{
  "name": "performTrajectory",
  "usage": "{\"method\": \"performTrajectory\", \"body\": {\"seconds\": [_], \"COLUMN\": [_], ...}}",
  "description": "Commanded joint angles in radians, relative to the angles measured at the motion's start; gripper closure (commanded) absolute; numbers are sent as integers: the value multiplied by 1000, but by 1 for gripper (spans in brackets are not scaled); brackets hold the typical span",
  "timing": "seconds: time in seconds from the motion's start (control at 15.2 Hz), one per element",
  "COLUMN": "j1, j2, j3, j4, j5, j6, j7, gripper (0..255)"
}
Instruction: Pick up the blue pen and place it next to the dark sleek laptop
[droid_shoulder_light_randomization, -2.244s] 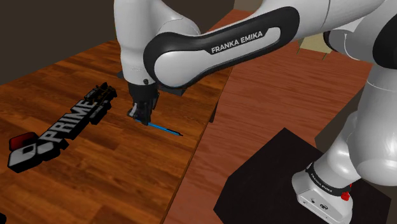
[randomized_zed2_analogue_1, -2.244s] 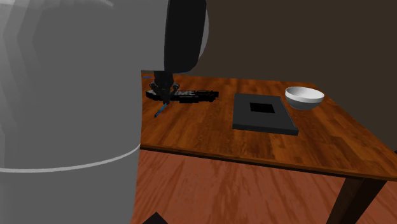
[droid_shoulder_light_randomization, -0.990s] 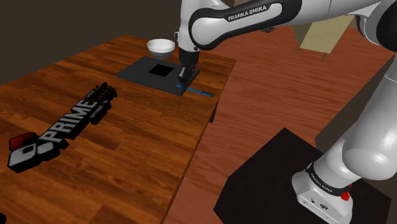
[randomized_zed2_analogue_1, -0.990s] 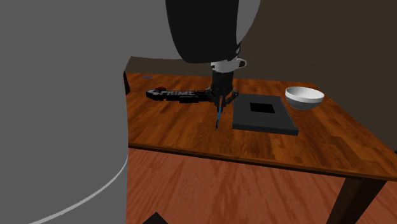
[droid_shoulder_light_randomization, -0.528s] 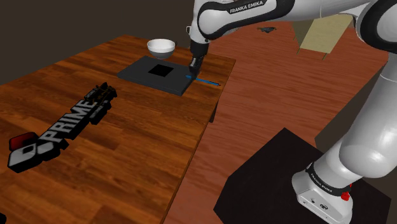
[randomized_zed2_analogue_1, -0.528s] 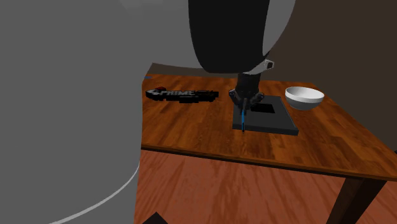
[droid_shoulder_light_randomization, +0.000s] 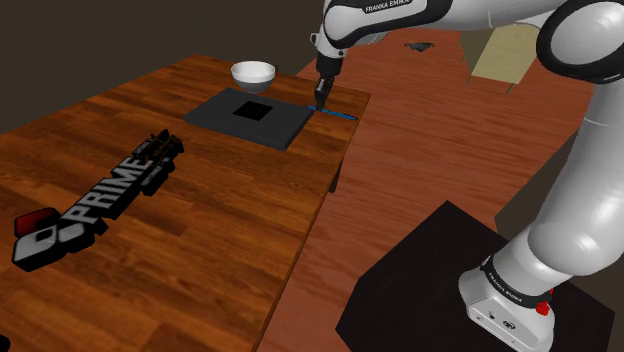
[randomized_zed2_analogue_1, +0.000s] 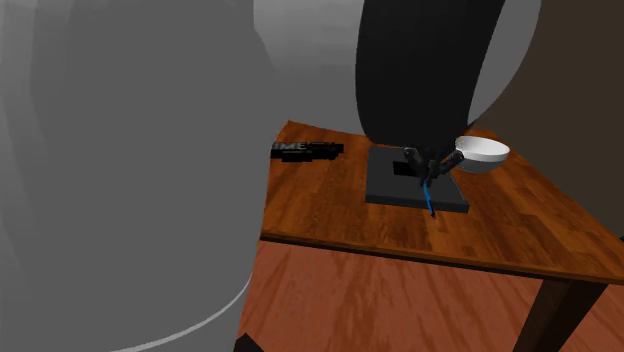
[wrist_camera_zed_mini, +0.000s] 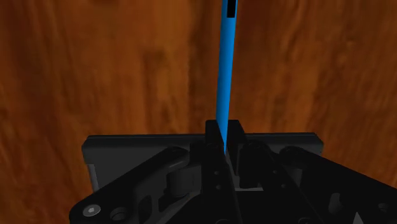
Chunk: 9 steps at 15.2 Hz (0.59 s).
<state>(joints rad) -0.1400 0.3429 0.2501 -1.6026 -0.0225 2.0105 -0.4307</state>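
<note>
In the gripper (wrist_camera_zed_mini: 222, 139): clasped blue pen (wrist_camera_zed_mini: 224, 70).

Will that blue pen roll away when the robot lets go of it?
It might: the blue pen looks thin and round, and the table looks smooth. It seems stiff, sticking out straight though the jaws pinch just one end.

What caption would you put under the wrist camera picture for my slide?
The black gripper clasps one end of a blue pen over a wooden surface.
</note>
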Motion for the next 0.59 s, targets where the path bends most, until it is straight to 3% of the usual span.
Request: {"method": "performTrajectory", "body": {"seconds": [0.0, 0.53], "j1": [-28, -109], "j2": [25, 193], "j3": [-14, -58], "j4": [40, 303], "j5": [3, -1], "j6": [-17, -121], "j7": [-45, -182], "gripper": [255, 255]}}
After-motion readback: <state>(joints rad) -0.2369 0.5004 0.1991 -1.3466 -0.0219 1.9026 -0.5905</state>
